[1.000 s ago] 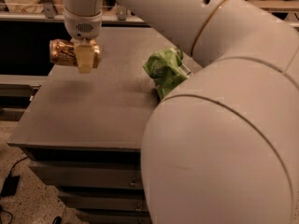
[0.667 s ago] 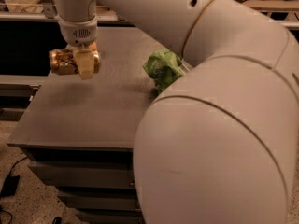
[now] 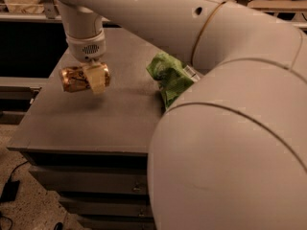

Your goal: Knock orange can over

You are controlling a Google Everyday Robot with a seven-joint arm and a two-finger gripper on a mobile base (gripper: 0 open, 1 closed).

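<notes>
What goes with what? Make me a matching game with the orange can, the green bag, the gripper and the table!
Things:
1. orange can
2. green bag
3. gripper
4. table

Clues:
A. grey, with drawers underneath
B. crumpled, right beside the big white arm
C. turned on its side, not upright
D. right at the can, over the table's left part

Pairs: 1-C, 2-B, 3-D, 4-A

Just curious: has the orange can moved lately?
Yes. The orange can, in the gripper, shifted toward the table front and slightly toward the green bag.
</notes>
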